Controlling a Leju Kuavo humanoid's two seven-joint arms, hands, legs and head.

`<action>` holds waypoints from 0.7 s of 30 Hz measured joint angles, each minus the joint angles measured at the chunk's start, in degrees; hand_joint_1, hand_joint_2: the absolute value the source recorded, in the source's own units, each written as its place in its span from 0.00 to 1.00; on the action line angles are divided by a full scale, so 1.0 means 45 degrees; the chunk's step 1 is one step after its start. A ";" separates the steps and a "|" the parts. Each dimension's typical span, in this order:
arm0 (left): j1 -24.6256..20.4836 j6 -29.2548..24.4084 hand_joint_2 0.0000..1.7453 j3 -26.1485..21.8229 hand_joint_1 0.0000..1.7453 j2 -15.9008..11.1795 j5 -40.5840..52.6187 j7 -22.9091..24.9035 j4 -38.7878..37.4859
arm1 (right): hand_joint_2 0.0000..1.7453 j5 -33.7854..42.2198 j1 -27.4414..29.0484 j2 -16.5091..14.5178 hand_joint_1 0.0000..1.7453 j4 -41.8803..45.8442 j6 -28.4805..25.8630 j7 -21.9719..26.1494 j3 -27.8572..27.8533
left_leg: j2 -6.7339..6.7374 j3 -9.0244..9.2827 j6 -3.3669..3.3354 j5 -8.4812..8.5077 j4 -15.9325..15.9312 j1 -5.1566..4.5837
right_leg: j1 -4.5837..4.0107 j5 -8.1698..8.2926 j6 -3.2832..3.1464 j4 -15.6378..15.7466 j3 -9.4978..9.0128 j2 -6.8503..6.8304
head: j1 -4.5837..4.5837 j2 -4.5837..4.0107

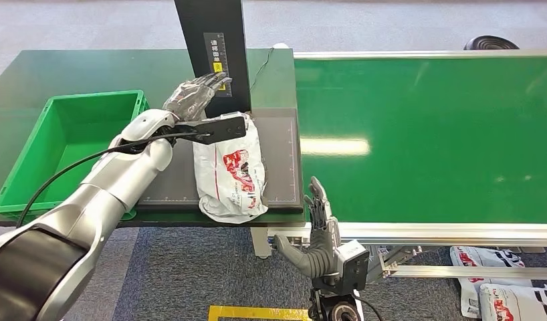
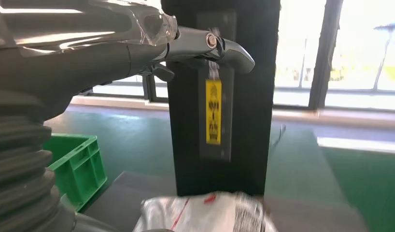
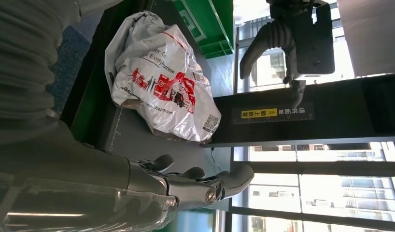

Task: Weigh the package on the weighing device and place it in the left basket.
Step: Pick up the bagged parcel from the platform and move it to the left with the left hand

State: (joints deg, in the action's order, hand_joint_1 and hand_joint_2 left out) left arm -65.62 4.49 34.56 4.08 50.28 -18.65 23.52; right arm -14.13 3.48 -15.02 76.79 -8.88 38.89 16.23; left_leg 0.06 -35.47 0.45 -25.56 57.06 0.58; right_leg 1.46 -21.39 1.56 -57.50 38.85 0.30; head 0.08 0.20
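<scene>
Package (image 1: pixel 229 175) of crinkled, glossy white plastic film lies on the dark, flat platform of the weighing device (image 1: pixel 284 160), its near end hanging slightly over the platform's front edge; red block graphics and small black print cover its top, the right wrist view giving part of a line as "Everypromise" and a square code near one end; the scale platform carries a fine ruler of white tick marks along its right and front edges; a black upright column (image 1: pixel 212 47) rises at the platform's back edge, bearing a yellow label with writing too small to read; left hand (image 1: pixel 196 93) hovers above the far end of the package, close to the column, fingers extended and spread, holding nothing; right hand (image 1: pixel 315 234) stands below the front edge of the green conveyor belt (image 1: pixel 424 134), fingers straight and apart, empty; left basket (image 1: pixel 30 160), a rigid green plastic crate with ribbed walls, sits at the desk's left edge beside the scale.
</scene>
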 joint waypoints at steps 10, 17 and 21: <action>-0.0141 0.1567 1.00 0.0959 0.00 0.0395 0.0938 -0.0567 -0.0747 | 1.00 -0.0022 -0.0125 -0.0069 0.00 -0.0339 0.0299 0.0155 -0.0074 | -0.0002 -0.0003 0.0000 0.0000 0.0001 -0.0001 | 0.0001 0.0001 0.0001 0.0000 0.0000 0.0000 | -0.0001 0.0000; 0.0280 0.1458 1.00 0.1309 0.00 0.0764 0.1114 -0.1029 -0.1074 | 1.00 -0.0049 -0.0184 -0.0140 0.00 -0.0590 0.0389 0.0180 0.0005 | -0.0003 -0.0006 -0.0001 -0.0001 0.0000 -0.0001 | 0.0001 -0.0001 0.0001 0.0000 -0.0001 -0.0001 | 0.0000 0.0000; 0.0730 0.1146 1.00 0.1386 0.00 0.1020 0.1174 -0.0996 -0.1192 | 1.00 -0.0109 -0.0357 -0.0179 0.00 -0.0749 0.0351 0.0115 0.0030 | -0.0002 -0.0007 -0.0001 -0.0001 0.0000 -0.0001 | 0.0002 0.0000 0.0002 0.0000 -0.0001 -0.0001 | -0.0001 0.0000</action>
State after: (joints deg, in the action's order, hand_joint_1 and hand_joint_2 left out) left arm -62.34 9.65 40.80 8.67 55.57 -23.13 18.16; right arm -14.62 1.87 -15.82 73.42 -7.30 39.41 16.37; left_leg 0.05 -35.51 0.45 -25.57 57.06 0.57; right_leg 1.47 -21.39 1.57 -57.50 38.85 0.29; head 0.08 0.20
